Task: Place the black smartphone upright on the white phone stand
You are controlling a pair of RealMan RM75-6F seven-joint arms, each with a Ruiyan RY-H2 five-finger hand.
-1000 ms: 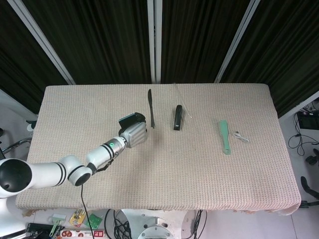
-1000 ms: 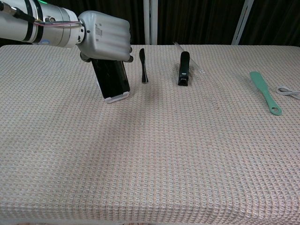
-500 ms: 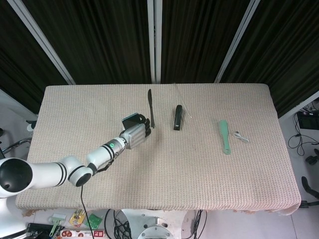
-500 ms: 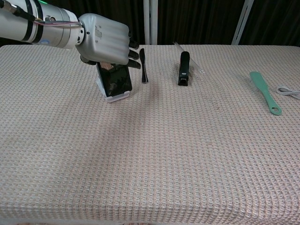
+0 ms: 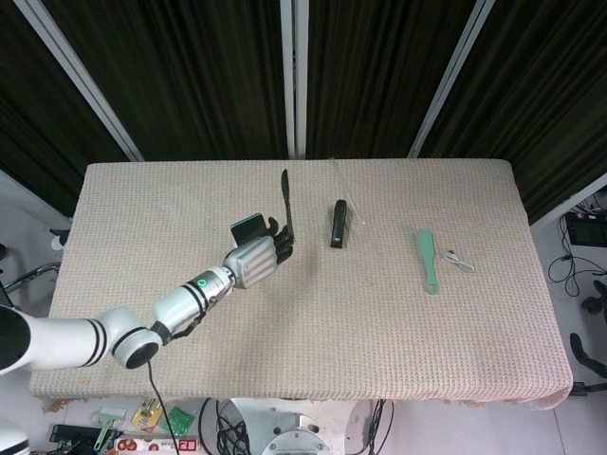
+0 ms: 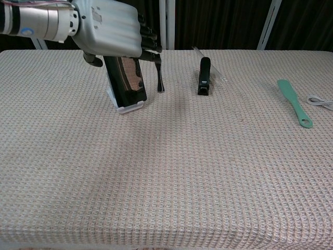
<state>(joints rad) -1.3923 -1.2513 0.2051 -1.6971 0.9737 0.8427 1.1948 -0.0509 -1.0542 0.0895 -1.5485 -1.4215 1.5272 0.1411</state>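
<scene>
My left hand (image 6: 112, 28) hangs above the phone, silver shell, dark fingers (image 6: 148, 39) spread and pointing to the right. It holds nothing as far as I can see; released, just over the phone's top edge. Contact there is hard to call from either view. Right hand not visible anywhere.

Table (image 6: 166, 177) is covered in a beige waffle-weave cloth, coarse grid texture, flat all over.

Black smartphone (image 6: 127, 83) sits upright on the white phone stand (image 6: 126, 107), leaning back slightly, glossy glass face toward my chest camera with a reddish reflection. The stand shows as a thin white lip under the phone's lower edge. From the head camera only the phone's dark top (image 5: 248, 227) shows beyond my fingers.

Just beside it to the right, a slim black knife (image 6: 159, 73) lies flat, long and narrow, pointing away. Further right, a black stapler (image 6: 204, 75), blocky wedge shape, with a thin clear rod (image 6: 208, 63) beside it.

Far right: a flat teal plastic spatula (image 6: 294, 102) with a hole at its near end, and a coiled white cable (image 6: 321, 102) at the edge.
</scene>
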